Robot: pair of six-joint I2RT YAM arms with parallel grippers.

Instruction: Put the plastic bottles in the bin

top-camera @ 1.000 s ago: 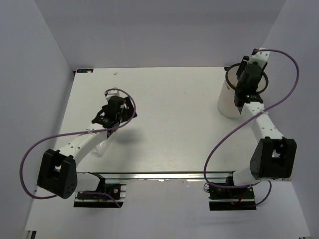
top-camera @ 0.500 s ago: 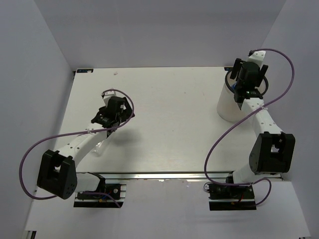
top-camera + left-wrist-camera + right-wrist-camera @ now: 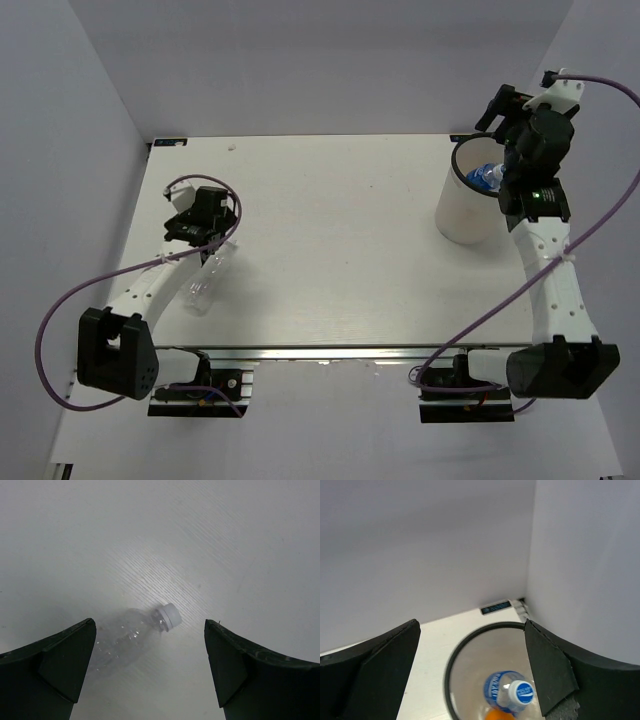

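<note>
A clear unlabelled bottle [image 3: 207, 281] [image 3: 131, 639] with a white cap lies on the table below my left gripper [image 3: 205, 232] [image 3: 150, 660], which hangs open above it with nothing between its fingers. The white bin [image 3: 462, 215] [image 3: 451, 672] with its thin black rim stands at the back right. Inside it a blue-labelled, blue-capped bottle [image 3: 486, 176] [image 3: 512, 692] rests on top of an orange bottle [image 3: 499, 715]. My right gripper [image 3: 505, 112] [image 3: 472, 680] is open and raised above the bin's far edge, empty.
White walls close in the table on the left, back and right; the bin stands near the right wall. A small dark label strip [image 3: 495, 607] lies at the table's back corner. Purple cables loop from both arms.
My right gripper opened and rose back from the bin; the blue-labelled bottle now lies inside. The left arm swung left, uncovering the clear bottle on the table.
</note>
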